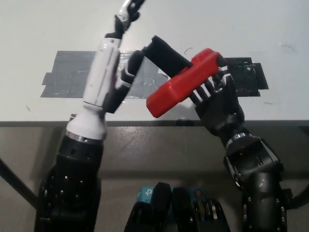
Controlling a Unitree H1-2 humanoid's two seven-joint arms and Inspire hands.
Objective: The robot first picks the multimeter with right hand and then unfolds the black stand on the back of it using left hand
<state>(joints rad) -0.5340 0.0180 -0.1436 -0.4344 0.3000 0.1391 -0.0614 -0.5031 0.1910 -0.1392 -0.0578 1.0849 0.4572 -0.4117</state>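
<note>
Gripping the red multimeter [181,83] from below and from its right side, the black right hand [216,104] has its fingers wrapped around the casing and holds it up off the bench [270,29], over the near edge. The multimeter is tilted, its near-left end lower and its far-right end higher, with the back turned upward and to the left. From that back a black stand [166,55] sticks out toward the far left, raised away from the red body rather than lying flat against it. The black forearm runs down to the near right, below the bench edge.

Just left of the multimeter, the white left hand [118,72] is lifted above the bench, fingers spread apart and holding nothing. Its dark thumb tip lies right beside the stand's near-left end; I cannot tell whether they touch. Its other fingers point far and up, out past the top of the view.

Beneath the white hand a patch of grey tape [67,77] is stuck across the white bench top. A smaller patch of black tape [248,75] sits on the bench to the right of the multimeter, partly hidden by the right hand's fingers.
</note>
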